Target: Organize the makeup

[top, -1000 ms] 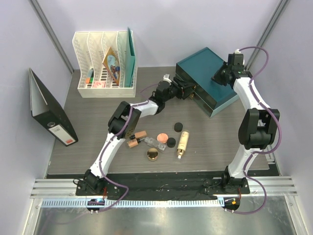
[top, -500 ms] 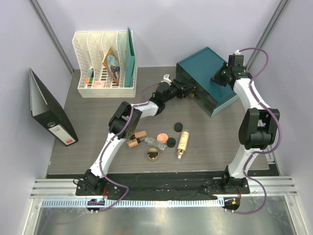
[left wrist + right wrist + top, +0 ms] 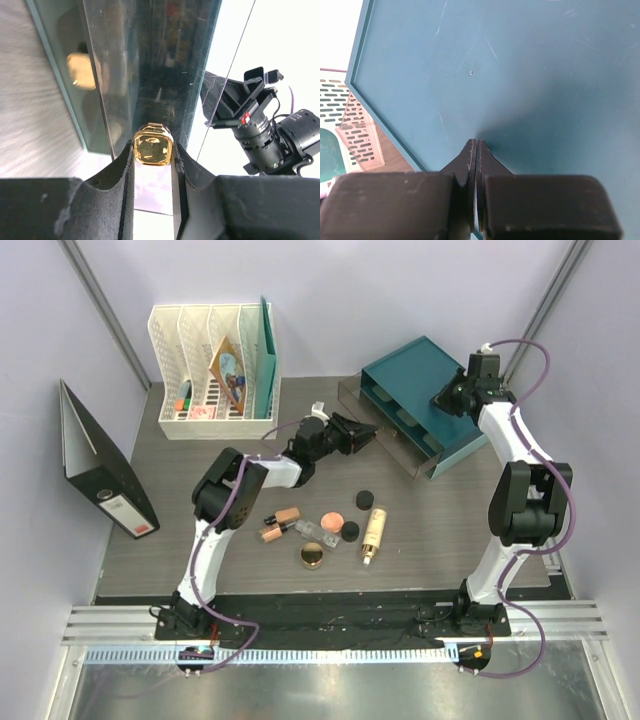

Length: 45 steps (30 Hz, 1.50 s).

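No readable text; label (image 3: pixel 120 507) on black binder (image 3: pixel 92 462) illegible.

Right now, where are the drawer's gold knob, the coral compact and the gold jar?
gold knob (image 3: pixel 152 150), left wrist view, on its shiny front face.
coral compact (image 3: pixel 331 514), top external view, centre of its lid.
gold jar (image 3: pixel 312 556), top external view, centre of its top.

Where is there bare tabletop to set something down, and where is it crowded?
Bare: grey wood-grain table between black ring binder and peach tubes; also right of beige gold-capped bottle, toward the right arm. Crowded: the makeup cluster mid-table.
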{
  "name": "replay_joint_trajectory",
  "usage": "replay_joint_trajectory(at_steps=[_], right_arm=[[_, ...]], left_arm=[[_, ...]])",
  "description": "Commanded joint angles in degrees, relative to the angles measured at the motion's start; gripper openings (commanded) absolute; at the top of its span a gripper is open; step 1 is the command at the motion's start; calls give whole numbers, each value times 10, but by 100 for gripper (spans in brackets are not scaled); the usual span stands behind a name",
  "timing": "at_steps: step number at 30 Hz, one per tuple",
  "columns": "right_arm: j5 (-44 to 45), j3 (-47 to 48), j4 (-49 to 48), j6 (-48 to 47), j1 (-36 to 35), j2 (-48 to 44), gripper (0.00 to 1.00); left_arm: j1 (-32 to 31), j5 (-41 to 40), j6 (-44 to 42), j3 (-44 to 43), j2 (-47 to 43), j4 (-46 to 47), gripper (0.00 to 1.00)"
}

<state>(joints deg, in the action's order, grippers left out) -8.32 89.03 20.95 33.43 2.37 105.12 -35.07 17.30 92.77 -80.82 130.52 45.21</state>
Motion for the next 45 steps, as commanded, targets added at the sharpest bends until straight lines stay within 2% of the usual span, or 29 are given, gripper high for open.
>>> replay_joint_trajectory(at_steps=[1,4,11,13,15,18,20,21,22,23,25,30,34,35,37,39,41,42,43,45], right_arm=[[-1,-20,21,-5,1,-11,1],[-3,-24,18,-4,1,-9,1],[-8,-28,14,-2,1,-9,1],[-8,-31,13,-1,1,-8,1],[-12,-34,13,-1,1,-8,1],[-14,-39,11,1,1,-9,1],[-15,-43,8,1,1,-9,1],[-17,-44,8,1,1,-8,1],[-17,-46,8,1,1,-8,1],[-19,-47,6,1,1,-7,1],[-18,-49,6,1,1,-7,1],[-20,-51,5,1,1,-9,1],[-25,-54,6,1,1,-14,1],[-25,-55,5,1,1,-14,1],[-25,-60,6,-1,1,-18,1],[-22,-65,6,-2,1,-22,1],[-23,-68,6,-3,1,-27,1],[-23,-69,5,-4,1,-28,1],[-25,-71,6,-4,1,-29,1],[-21,-75,6,-11,1,-33,1]], left_arm=[[6,-17,-37,68,-83,-7,0],[13,7,-47,81,-97,-21,0],[15,7,-55,121,-125,-50,2],[15,4,-51,129,-127,-59,7],[15,3,-48,134,-127,-68,9],[15,-2,-49,138,-133,-86,18],[15,0,-54,138,-135,-93,35],[15,1,-56,137,-141,-105,47],[15,3,-61,133,-146,-106,71],[14,2,-75,132,-153,-105,83],[14,-3,-90,135,-183,-101,99],[14,9,-171,137,-263,-124,100],[13,45,-264,119,-324,-212,100],[12,48,-282,113,-343,-286,100],[5,57,-350,90,-362,-368,100],[-7,47,-408,68,-384,-514,100],[-31,15,-492,25,-387,-598,100],[-42,-9,-514,-18,-377,-717,100],[-53,-48,-558,-39,-365,-761,100],[-86,-80,-589,-89,-332,-866,100]])
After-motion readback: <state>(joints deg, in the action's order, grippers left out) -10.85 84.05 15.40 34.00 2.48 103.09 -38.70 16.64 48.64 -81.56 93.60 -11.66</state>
